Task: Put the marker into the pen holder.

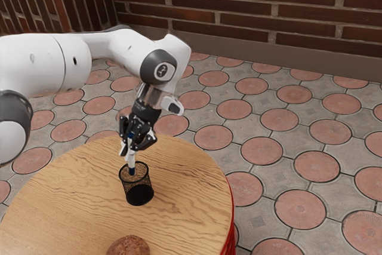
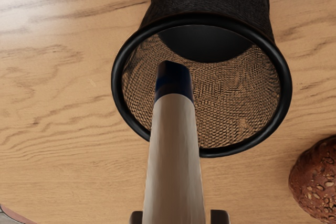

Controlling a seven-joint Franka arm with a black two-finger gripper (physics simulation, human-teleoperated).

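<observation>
Reaching in from the exterior view's left, the white, jointed robot arm (image 1: 54, 58) holds its black 2-finger gripper (image 1: 131, 140) above a round table with a light wood-grain top (image 1: 71, 177) and a red side. The 2 fingers close on a slim white marker with a dark blue end (image 2: 174, 150), 1 on each side of its body. The marker points downward, leaning a little, with its blue end over the mouth of a black mesh cylindrical pen holder (image 1: 138, 193). In the wrist view that end lies within the holder's thick round rim, a little left of the middle; how far it dips below the rim, if at all, is hard to tell. The holder stands on the tabletop with its open mouth up. A round brown bread roll dotted with pale seeds (image 2: 317, 182) sits on the same wood, apart from the holder. Beyond the table spread grey floor tiles with reddish circles (image 1: 279, 119), meeting a dark red brick wall (image 1: 239, 13).
</observation>
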